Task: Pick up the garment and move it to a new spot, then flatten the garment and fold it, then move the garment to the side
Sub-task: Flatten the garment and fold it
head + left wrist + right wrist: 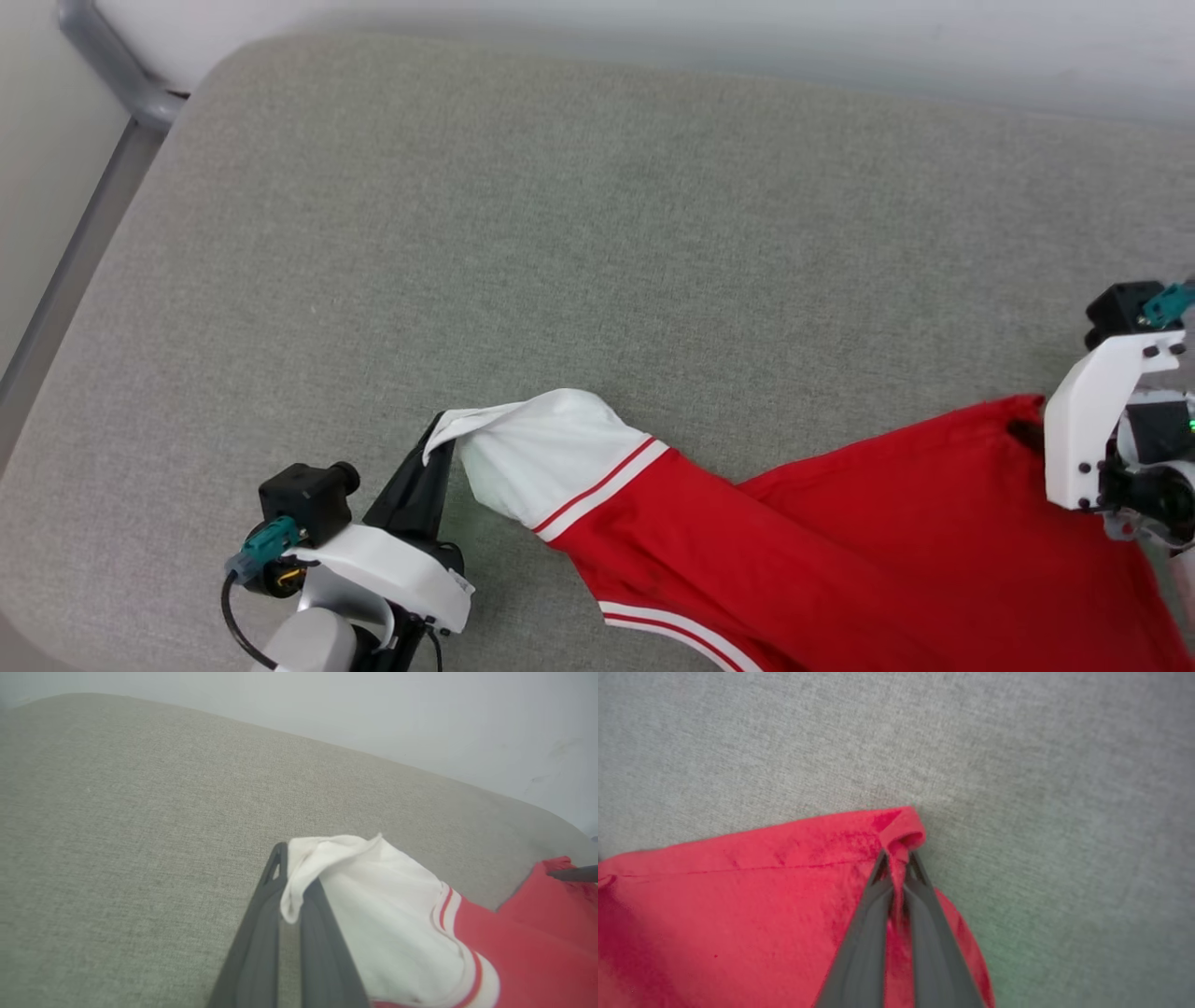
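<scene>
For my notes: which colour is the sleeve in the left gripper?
White sleeve, red-striped trim; best in left wrist view.

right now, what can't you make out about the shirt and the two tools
1. Head view: the garment runs off the bottom edge, so which face is up is unclear.
2. Head view: the right tool has its fingers behind its own white wrist bracket.
3. Left wrist view: the white sleeve drapes over the tips of the left tool, hiding how deep the pinch goes.
4. Right wrist view: left and bottom edges cut off the garment.
</scene>
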### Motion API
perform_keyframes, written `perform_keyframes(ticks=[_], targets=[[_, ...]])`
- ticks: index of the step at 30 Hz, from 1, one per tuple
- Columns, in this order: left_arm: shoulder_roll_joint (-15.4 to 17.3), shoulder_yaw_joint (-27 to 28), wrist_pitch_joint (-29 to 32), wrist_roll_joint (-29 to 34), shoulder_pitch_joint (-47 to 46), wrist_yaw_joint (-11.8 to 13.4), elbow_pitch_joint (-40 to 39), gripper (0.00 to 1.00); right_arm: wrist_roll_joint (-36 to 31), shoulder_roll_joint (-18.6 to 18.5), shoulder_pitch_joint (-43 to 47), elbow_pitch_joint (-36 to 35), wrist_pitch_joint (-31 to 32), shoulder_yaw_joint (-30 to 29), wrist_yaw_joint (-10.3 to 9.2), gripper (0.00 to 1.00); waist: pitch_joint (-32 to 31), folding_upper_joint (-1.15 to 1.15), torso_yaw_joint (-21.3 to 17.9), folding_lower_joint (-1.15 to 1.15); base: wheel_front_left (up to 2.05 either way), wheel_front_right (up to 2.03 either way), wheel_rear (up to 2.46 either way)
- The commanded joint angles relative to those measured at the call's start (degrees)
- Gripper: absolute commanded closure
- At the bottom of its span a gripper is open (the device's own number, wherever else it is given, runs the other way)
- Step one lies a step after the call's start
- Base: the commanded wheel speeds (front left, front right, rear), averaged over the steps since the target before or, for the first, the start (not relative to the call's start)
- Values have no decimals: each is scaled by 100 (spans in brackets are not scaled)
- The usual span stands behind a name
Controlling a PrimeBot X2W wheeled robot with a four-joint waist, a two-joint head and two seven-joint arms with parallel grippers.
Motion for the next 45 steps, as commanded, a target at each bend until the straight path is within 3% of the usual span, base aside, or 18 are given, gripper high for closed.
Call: perform_keyframes(ticks=[1, 9, 15, 28, 35, 45], targets=[[35, 47, -24, 7, -34, 18, 12, 100, -24, 37, 180, 60, -25, 21, -2, 100, -138, 0, -66, 0, 0, 0, 0], [317, 462, 34, -164, -266, 144, -27, 100, -260, 226, -19, -166, -807, -182, -2, 100, -682, 0, -536, 0, 0, 0, 0], [630, 730, 301, -324, -880, 161, -152, 100, -418, 411, -362, -248, -1406, -405, -2, 100, -713, 0, -881, 0, 0, 0, 0], [1058, 687, 783, -196, -3557, 77, 906, 100, -1078, 674, -2111, 110, -2460, -839, -6, 100, -159, 0, -1239, 0, 0, 0, 0], [1224, 626, 669, -106, -5262, 37, 1787, 100, -1380, 534, -3432, 242, -2824, -987, -7, 100, 430, 0, -1245, 0, 0, 0, 0], [1383, 618, 487, -121, -6985, 22, 2438, 100, -1619, 424, -4996, 350, -3136, -942, -7, 100, 1143, 0, -1253, 0, 0, 0, 0]])
